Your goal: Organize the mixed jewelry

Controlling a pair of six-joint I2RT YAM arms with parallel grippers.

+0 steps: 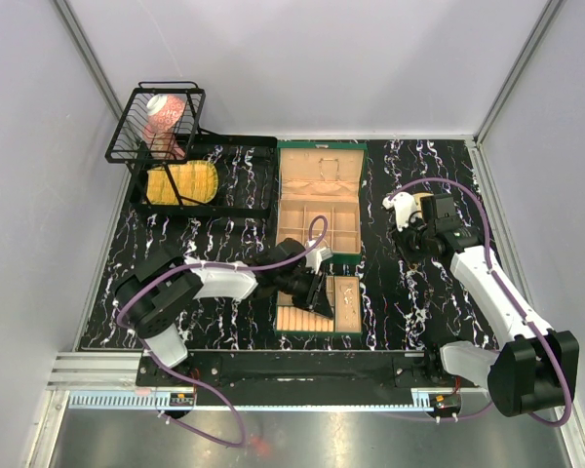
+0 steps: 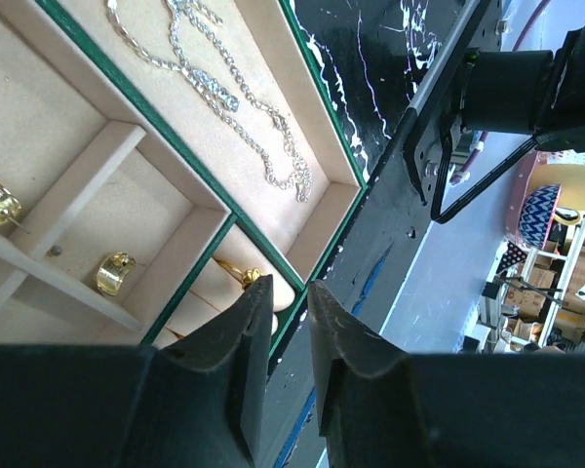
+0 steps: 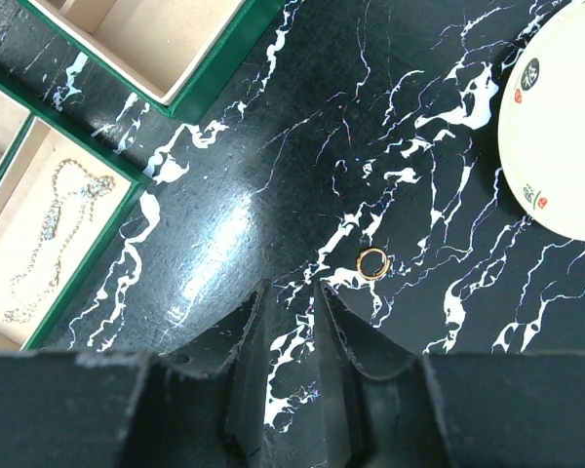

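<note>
A small gold ring (image 3: 373, 263) lies on the black marbled table, just ahead and right of my right gripper (image 3: 292, 290), whose jaws stand slightly apart and empty. My left gripper (image 2: 291, 288) hangs over the middle of the near side of the green tray (image 2: 322, 117), jaws narrowly open with nothing between them. Its left fingertip is next to a gold ring (image 2: 242, 276) seated on the beige roll. A silver chain (image 2: 224, 97) lies in the tray's long compartment, and gold earrings (image 2: 114, 274) sit in the small ones. From above, the left gripper (image 1: 320, 292) is over the tray (image 1: 356, 310) and the right gripper (image 1: 412, 244) is near the plate.
The open green box (image 1: 319, 148) stands behind the tray. A round pale plate (image 3: 565, 127) sits right of the ring. A wire basket (image 1: 156, 122) and a black tray with a yellow item (image 1: 180, 182) are at the back left. The table's front edge (image 2: 390, 224) is beside the left gripper.
</note>
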